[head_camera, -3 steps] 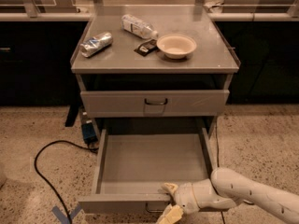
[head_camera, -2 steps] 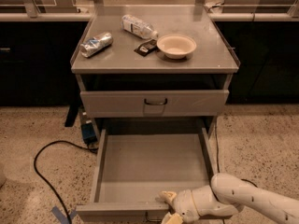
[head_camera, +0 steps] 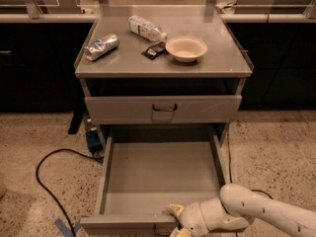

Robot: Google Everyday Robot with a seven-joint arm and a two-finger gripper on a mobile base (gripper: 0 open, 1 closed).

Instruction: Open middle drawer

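One gripper (head_camera: 176, 221) touches the pulled-out middle drawer (head_camera: 158, 174) at its front rim; the jaws are open.

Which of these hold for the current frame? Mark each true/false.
1. The middle drawer is pulled out and empty. True.
2. The claw hovers over the bowl. False: it is low, at the middle drawer's front edge.
3. The bowl sits on the cabinet top. True.
4. The upper drawer is open. False: it is shut.
5. The can stands upright. False: it lies on its side on the cabinet top.
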